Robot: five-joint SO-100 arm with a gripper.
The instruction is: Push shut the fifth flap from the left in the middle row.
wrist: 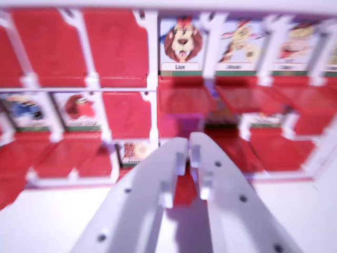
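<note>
A red flap board with a white frame (152, 79) fills the blurred wrist view. The top row has two flaps showing red backs (116, 45) at the wrist view's left, then a lion card (181, 45) and more picture cards to its right. In the middle row stand a blue card (23, 110) and a red-figure card (79, 110), then a red-backed flap (126, 113). A blurred pink-red flap (181, 124) sits just beyond my fingertips. My white gripper (188, 143) points at it from below, shut, with nothing held.
A small picture card (134, 151) shows in the lowest row beside my left finger. Red trays (274, 150) lie flat across the board's right side. White tabletop (47, 221) spreads in front of the board.
</note>
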